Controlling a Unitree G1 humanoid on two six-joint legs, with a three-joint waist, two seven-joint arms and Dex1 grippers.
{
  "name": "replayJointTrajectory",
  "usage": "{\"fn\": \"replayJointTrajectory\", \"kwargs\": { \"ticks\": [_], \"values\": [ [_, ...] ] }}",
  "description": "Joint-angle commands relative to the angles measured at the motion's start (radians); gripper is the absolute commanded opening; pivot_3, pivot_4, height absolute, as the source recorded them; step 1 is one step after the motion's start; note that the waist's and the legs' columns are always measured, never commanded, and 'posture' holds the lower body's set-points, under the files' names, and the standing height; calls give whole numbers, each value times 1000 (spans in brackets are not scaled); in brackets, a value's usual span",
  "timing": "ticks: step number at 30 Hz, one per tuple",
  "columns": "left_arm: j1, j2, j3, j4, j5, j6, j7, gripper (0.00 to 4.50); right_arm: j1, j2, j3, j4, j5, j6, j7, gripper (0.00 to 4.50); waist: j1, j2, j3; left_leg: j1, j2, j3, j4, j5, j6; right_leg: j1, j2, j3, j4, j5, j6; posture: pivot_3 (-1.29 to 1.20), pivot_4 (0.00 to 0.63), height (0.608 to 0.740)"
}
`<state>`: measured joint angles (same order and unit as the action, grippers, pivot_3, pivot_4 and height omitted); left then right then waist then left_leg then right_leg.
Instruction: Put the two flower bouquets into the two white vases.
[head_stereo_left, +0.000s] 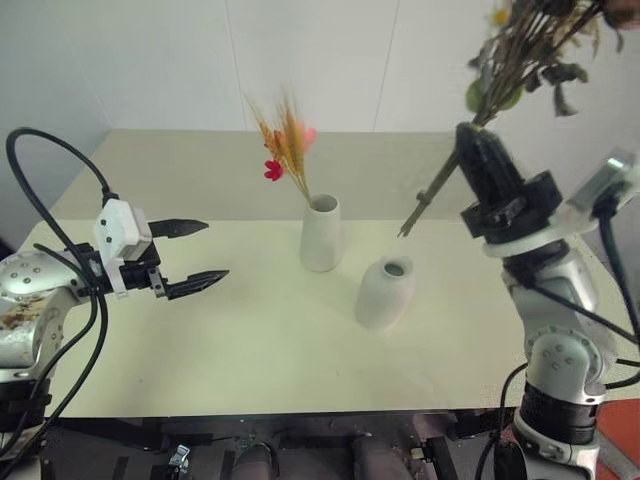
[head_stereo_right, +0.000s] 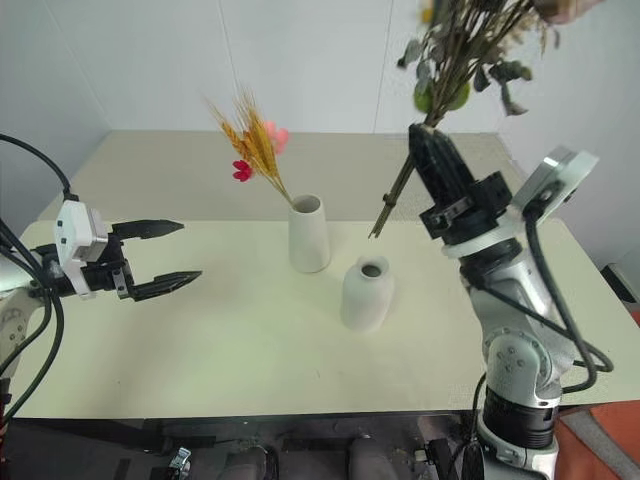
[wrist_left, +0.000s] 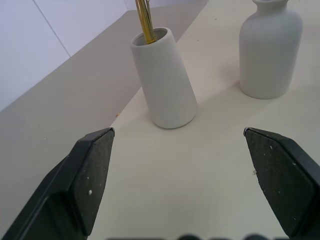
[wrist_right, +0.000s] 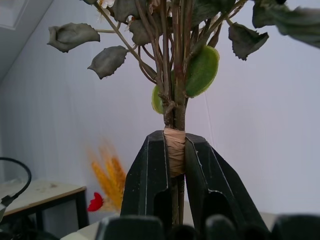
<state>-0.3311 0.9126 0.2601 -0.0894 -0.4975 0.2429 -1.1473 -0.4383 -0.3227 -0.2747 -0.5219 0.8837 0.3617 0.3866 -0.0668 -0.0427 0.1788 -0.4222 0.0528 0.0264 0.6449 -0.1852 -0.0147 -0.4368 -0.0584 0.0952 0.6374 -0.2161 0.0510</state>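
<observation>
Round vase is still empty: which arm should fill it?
Right. The right gripper is already shut on the rose bouquet, stem ends hanging just above the round vase. The left gripper is open, empty, and to the left of the tall vase holding the wheat bunch.

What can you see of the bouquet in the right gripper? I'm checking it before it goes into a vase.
The fuller bouquet is a bunch of dark, thin stems with grey-green leaves and a couple of brighter green ones, bound with a tan wrap. The right gripper is shut on that wrap, holding the bunch raised and tilted, blooms uppermost and partly out of frame. Its bare stem ends hang in the air beyond the short rounded vase, touching nothing.
</observation>
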Motion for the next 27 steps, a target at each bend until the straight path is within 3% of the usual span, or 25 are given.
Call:
{"fn": "replayJointTrajectory", "kwargs": {
  "ticks": [1,26,27],
  "values": [
    [8,17,46,-36,-16,-4,7,4500,20,-1,18,-38,-21,-23,-2,222,0,0,0,0,0,0,0,0,0,0,0,0,0,0,0,0,150,740],
    [-6,1,24,-35,-20,0,23,4500,214,42,100,39,-200,-180,134,222,1,0,0,1,0,0,0,0,0,-1,0,0,3,-2,0,0,150,740],
    [-7,2,23,-35,-21,4,21,4500,228,41,103,32,-195,-183,150,572,1,0,0,1,0,0,0,0,0,-1,0,0,3,-2,0,0,150,740]
  ]
}}
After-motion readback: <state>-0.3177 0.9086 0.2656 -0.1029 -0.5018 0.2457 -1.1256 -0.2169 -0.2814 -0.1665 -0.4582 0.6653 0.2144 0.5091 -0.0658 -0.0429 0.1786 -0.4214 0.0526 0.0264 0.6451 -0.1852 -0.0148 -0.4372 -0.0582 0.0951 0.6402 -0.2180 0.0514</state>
